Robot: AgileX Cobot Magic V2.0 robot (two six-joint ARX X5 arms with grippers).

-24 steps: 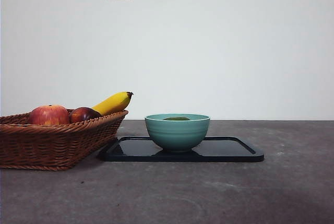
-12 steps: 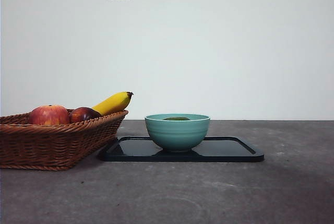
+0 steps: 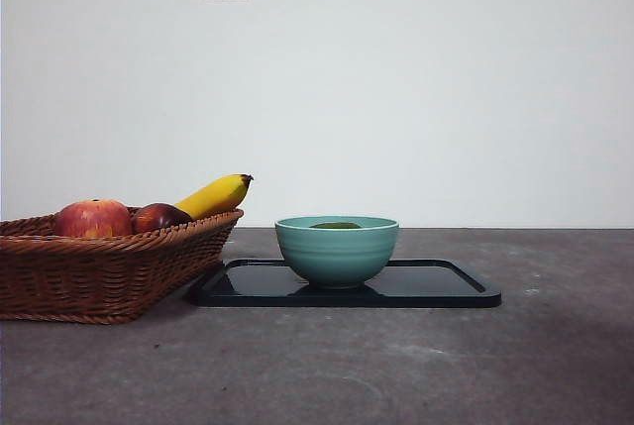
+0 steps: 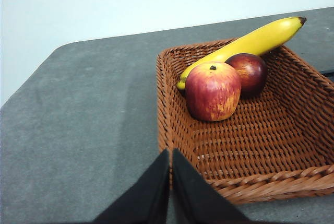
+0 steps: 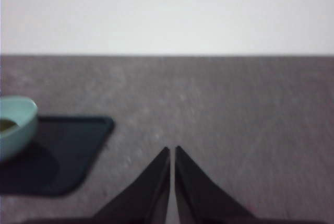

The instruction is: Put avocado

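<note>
Surface (image 3: pixel 327 366) is grey, w/ a wicker basket (image 3: pixel 99 271) at one side holding a banana (image 3: pixel 215 194), red apple (image 3: pixel 93 218) and a darker red fruit (image 3: pixel 158 215). Beside it a black tray (image 3: pixel 436 286) carries a teal bowl (image 3: pixel 337 250), prob. the drop spot. Avocado (image 3: pixel 335 225) sits inside the bowl; only a thin green sliver shows over the rim, the rest hidden. Left gripper (image 4: pixel 170 153) hangs by the basket, jaws closed, holding nothing. Right gripper (image 5: pixel 172 150) is off the tray, jaws together, empty; its view is blurry.
</note>
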